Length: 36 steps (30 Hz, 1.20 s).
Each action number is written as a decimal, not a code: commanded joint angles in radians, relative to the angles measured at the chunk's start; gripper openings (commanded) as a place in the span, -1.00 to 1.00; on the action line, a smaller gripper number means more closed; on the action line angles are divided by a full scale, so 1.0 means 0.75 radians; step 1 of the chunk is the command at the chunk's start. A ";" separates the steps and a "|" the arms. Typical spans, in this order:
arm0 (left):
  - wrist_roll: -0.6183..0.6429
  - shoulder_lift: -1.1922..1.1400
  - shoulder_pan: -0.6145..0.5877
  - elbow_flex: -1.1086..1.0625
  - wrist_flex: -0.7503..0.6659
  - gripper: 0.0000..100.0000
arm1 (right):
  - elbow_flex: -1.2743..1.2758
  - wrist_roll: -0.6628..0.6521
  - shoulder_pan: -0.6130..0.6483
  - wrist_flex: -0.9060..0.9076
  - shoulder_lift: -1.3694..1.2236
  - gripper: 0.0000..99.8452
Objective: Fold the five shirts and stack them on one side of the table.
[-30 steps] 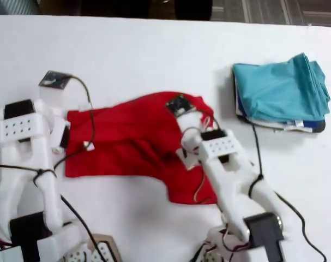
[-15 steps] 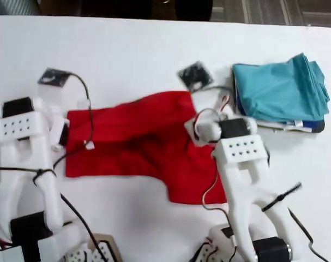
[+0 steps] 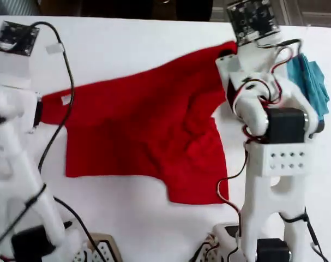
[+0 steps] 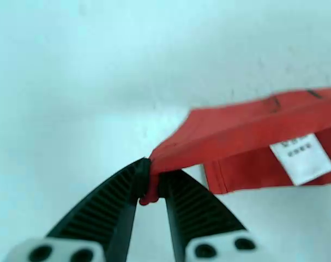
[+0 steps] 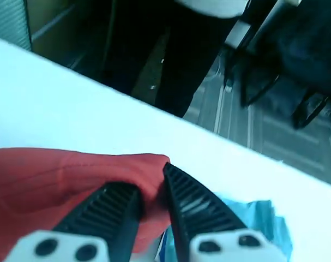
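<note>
At the near side of the bench [image 3: 127, 49], the hem of the red shirt [image 3: 143, 131] is lying flat across the middle. Farther back, its upper edge is held stretched: one corner is pinched in the left end effector [image 4: 154, 176] by the left edge, the other is clamped in the right end effector [image 5: 152, 183] near the far edge. At the right edge, the stack of folded shirts [image 3: 313, 82], teal on top, is partly hidden by the right arm [image 3: 274, 158].

Several shirts, two pincers, one desk.
From here I count one red cloth shirt [image 3: 138, 131], one teal cloth shirt [image 3: 312, 82] on a stack of others, one white desk [image 3: 127, 49], and two black ribbed pincers: left pincer [image 4: 154, 177] and right pincer [image 5: 152, 180].
</note>
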State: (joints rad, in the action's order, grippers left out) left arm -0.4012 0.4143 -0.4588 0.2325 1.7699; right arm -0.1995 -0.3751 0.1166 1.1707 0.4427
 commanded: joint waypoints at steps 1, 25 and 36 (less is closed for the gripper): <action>0.004 0.188 -0.020 0.077 0.020 -0.95 | -0.225 -0.063 -0.019 0.040 0.062 -0.96; 0.016 0.890 -0.020 0.150 -0.098 -0.95 | -1.528 -0.131 -0.021 0.621 0.062 -0.96; 0.080 0.890 -0.020 0.148 -0.129 -0.95 | -1.528 -0.033 -0.019 0.672 0.050 -0.96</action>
State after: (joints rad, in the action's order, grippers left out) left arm -0.3598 1.0802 -0.4710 0.3368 1.6901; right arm -1.3472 -0.4089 0.1074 1.6724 0.4872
